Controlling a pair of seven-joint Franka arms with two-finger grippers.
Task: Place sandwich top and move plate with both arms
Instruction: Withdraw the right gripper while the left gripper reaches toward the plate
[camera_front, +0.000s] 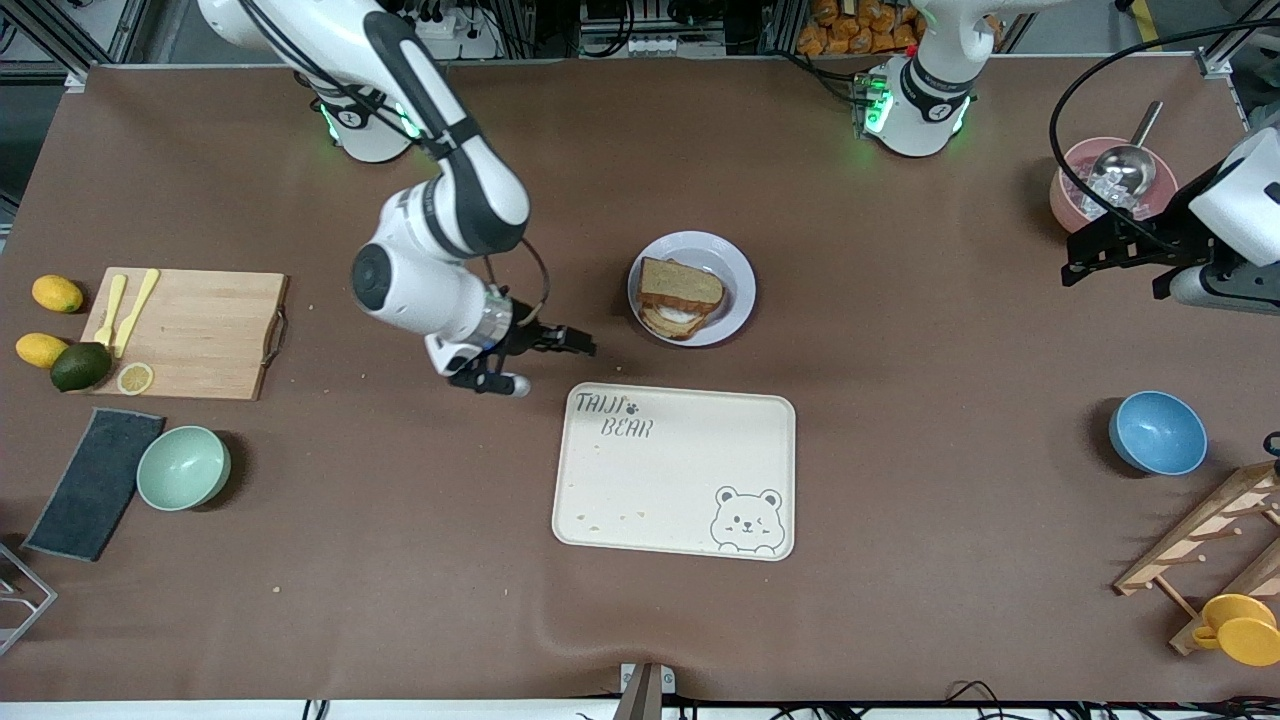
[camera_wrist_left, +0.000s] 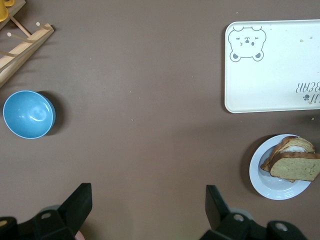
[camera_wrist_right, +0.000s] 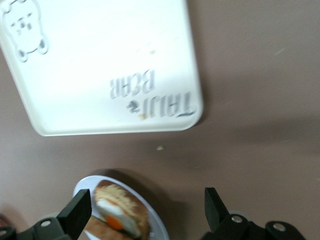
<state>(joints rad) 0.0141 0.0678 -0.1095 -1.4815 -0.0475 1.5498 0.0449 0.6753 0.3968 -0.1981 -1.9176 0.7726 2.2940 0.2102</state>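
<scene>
In the front view the right arm (camera_front: 440, 160) reaches from its base down over the table, elbow bent, wrist turned sideways. The right gripper (camera_front: 585, 347) points toward the plate (camera_front: 735, 272), fingers spread and holding nothing, over bare table between the plate and the corner of the bear-printed tray (camera_front: 675, 470). The sandwich top (camera_front: 680, 284) lies on the stacked sandwich in the plate, just past the fingertips toward the left arm's end; its long axis runs roughly along the table's length, slightly tilted. The left arm (camera_front: 1235, 215) waits at its own end of the table, the left gripper (camera_front: 1075, 270) open and empty near a pink bowl (camera_front: 1075, 200) with a metal scoop.

The left wrist view shows that gripper's two fingers (camera_wrist_left: 80, 200) wide apart over bare table, the plate and sandwich top (camera_wrist_left: 295, 167) well off to one side, the tray and a blue bowl (camera_wrist_left: 28, 114) also visible.

The right wrist view shows spread fingers (camera_wrist_right: 80, 212), the plate (camera_wrist_right: 155, 220) partly between them, the tray ahead.
</scene>
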